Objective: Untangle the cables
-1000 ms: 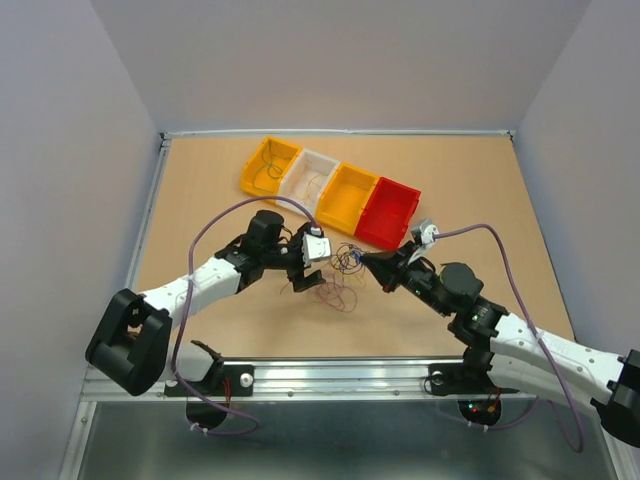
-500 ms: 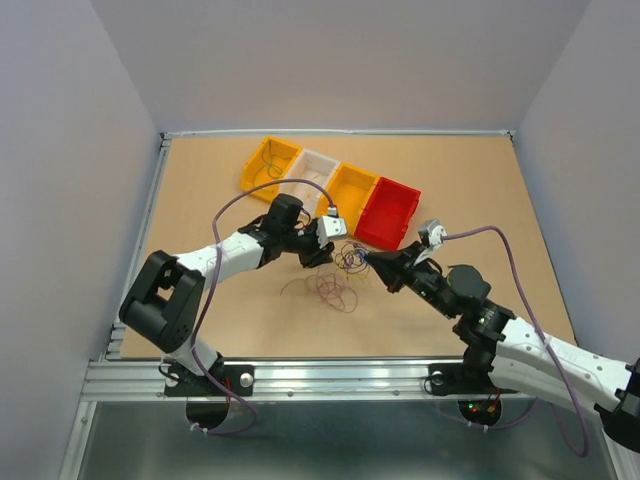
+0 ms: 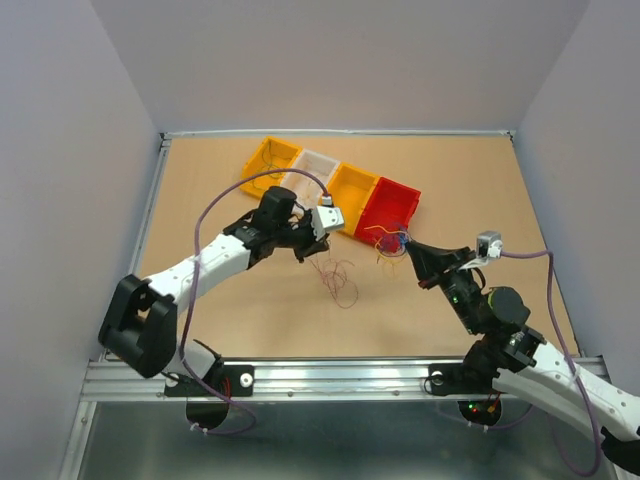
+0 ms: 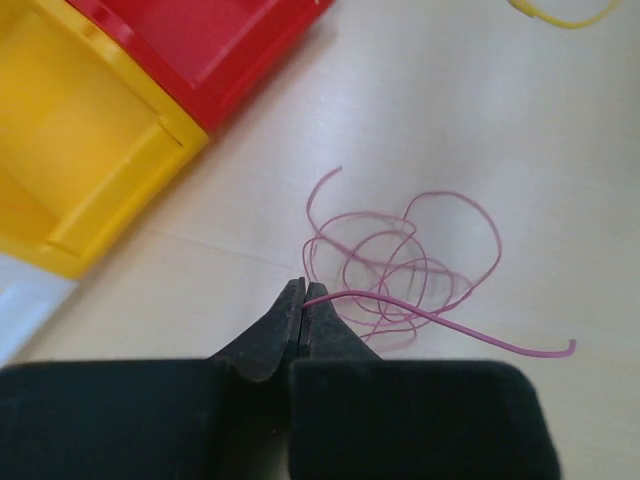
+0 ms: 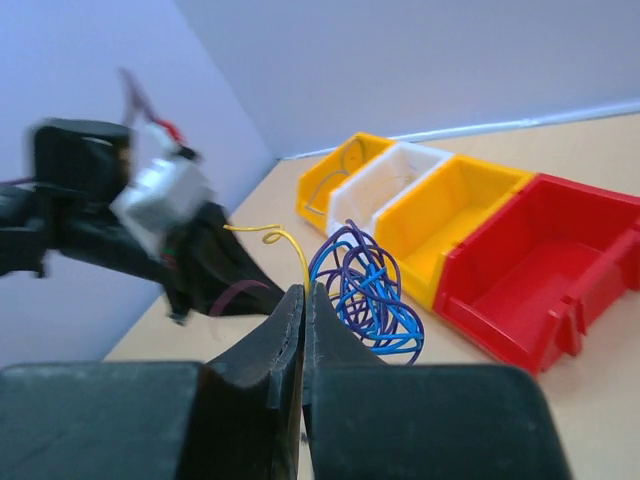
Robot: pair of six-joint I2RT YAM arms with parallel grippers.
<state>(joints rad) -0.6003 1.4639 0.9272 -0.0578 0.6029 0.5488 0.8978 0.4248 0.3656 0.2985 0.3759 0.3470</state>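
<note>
The cables are in two bunches. A thin pink wire [image 4: 400, 262] lies looped on the table [image 3: 338, 281], and my left gripper [image 4: 303, 300] is shut on one strand of it, the tips [image 3: 305, 253] just left of the loops. My right gripper [image 5: 305, 292] is shut on a yellow wire [image 5: 287, 243], and a blue and purple tangle [image 5: 367, 290] hangs from it. In the top view this tangle [image 3: 389, 240] is lifted in front of the red bin, at the right gripper's tips [image 3: 408, 246].
A slanted row of bins stands at the back: yellow [image 3: 268, 165], white [image 3: 315, 172], orange-yellow [image 3: 350, 192] and red [image 3: 394, 208]. Thin wires lie in the yellow and white ones. The red bin [image 4: 200, 40] is close to my left gripper. Walls ring the table.
My left gripper closed on the pink wire. My right arm pulled back to the right, carrying the blue, purple and yellow tangle away from the pink loops toward the red bin.
</note>
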